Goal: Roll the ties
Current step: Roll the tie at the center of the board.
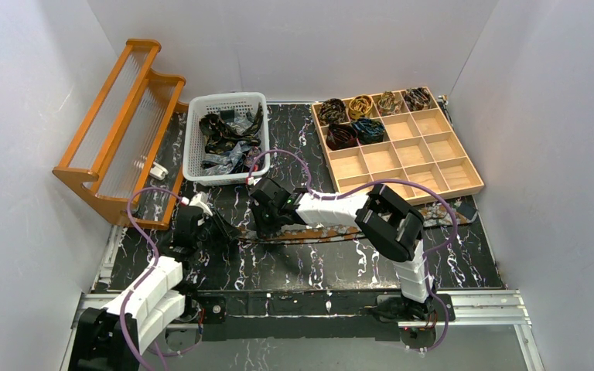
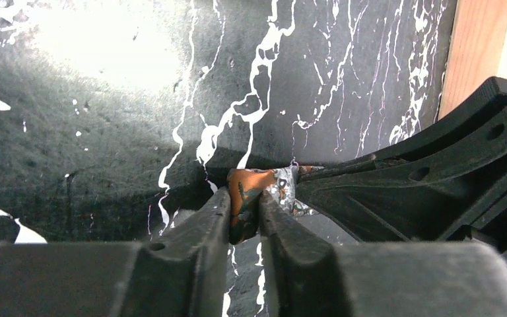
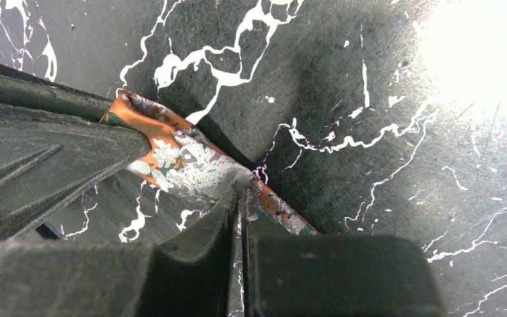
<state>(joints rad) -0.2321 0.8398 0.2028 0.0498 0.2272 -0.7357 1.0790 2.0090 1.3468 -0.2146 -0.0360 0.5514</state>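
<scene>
The orange tie [image 3: 185, 158] is pinched tight by the left pincer [image 2: 244, 201] and the right pincer [image 3: 240, 198], close together on the black counter [image 3: 370, 79].

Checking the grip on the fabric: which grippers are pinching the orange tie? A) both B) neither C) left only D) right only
A: each wrist view shows its own fingers closed on the orange tie, the left gripper and the right gripper alike.

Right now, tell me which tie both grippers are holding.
The orange tie with grey flowers, stretched on the table: left gripper and right gripper both pinch it. The other ties sit coiled in the tray or heaped in the white basket.
</scene>
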